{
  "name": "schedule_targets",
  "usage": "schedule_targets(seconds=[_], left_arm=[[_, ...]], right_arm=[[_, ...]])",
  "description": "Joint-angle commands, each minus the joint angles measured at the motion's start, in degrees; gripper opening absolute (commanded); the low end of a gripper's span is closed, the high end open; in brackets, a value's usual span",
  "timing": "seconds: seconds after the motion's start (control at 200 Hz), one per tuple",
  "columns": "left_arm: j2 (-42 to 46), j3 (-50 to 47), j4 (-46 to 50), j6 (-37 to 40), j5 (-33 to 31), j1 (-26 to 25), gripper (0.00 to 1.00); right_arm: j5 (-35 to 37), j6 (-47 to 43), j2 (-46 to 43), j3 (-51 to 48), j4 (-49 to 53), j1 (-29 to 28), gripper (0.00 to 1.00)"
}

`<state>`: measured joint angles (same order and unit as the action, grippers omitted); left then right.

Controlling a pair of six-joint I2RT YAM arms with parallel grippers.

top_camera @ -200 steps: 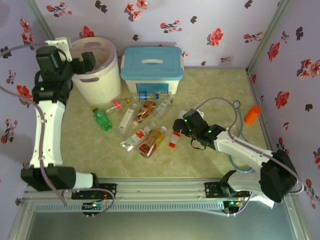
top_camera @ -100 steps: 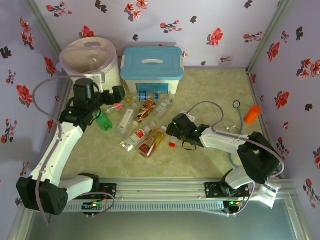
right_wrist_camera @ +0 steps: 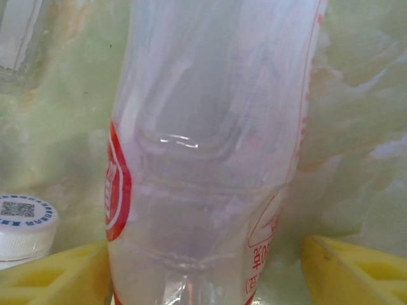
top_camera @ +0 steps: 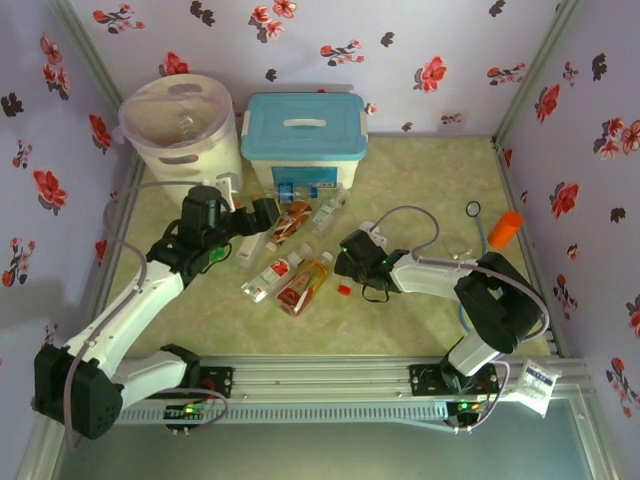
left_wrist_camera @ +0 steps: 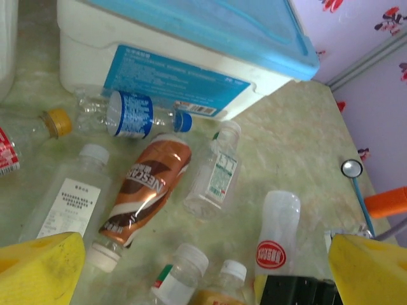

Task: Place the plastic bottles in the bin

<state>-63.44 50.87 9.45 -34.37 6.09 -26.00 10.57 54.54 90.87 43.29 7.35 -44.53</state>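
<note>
Top external view: a round white plastic bin (top_camera: 190, 165) with a pale pink liner is seen at the far left of the green marbled table (top_camera: 420, 170). Just beside it a rectangular white box with a blue lid (top_camera: 303, 125) is set, its lid on, so its contents are hidden. Something clear is faintly made out inside the bin, too indistinct to be named. The small plastic bottles (top_camera: 268, 278) are strewn on their sides in front of the box, all of these outside the bin. An orange cup (top_camera: 505, 228) is seen well apart at the right.

The left gripper (top_camera: 262, 215) is held above the far side of the pile. In the left wrist view its yellow fingers (left_wrist_camera: 38, 270) are spread wide with nothing between them. Below them a blue-labelled clear bottle (left_wrist_camera: 130, 114) is seen lying against the box, and near it a brown-labelled bottle (left_wrist_camera: 149, 190).

The right gripper (top_camera: 345, 262) is lowered at the near right edge of the pile. In the right wrist view a clear bottle with a red label (right_wrist_camera: 210, 159) is bracketed by its jaws. One finger is seen against the bottle, while a strip of table shows between the bottle and the other, so the bottle is not clamped. A white cap (right_wrist_camera: 22, 219) is seen just beside the bottle
</note>
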Motion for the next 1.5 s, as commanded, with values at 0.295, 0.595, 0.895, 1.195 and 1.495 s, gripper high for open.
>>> schedule_targets(seconds=[0.295, 0.595, 0.895, 1.195, 1.495], left_arm=[[-8.6, 2.3, -20.7, -7.7, -0.7, -0.3, 0.98], [-8.0, 0.8, -21.9, -8.9, -0.3, -1.0, 0.98], [-13.7, 2.8, -29.3, -12.5, 13.6, -1.5, 1.0], [-26.4, 7.7, -44.0, -20.7, 24.3, -6.0, 1.0], [-28.4, 9.3, -45.1, -21.7, 25.6, -7.9, 1.0]], right_arm=[[1.8, -1.5, 0.3, 1.8, 2.5, -0.3, 0.53], [11.9, -9.1, -12.6, 3.4, 13.4, 0.3, 0.19], [-13.0, -29.2, -21.4, 4.7, 2.2, 4.5, 0.23], [-28.8, -30.9, -21.0, 3.8, -16.6, 4.6, 0.29], [-30.9, -27.6, -15.6, 5.0, -21.0, 4.5, 0.3]])
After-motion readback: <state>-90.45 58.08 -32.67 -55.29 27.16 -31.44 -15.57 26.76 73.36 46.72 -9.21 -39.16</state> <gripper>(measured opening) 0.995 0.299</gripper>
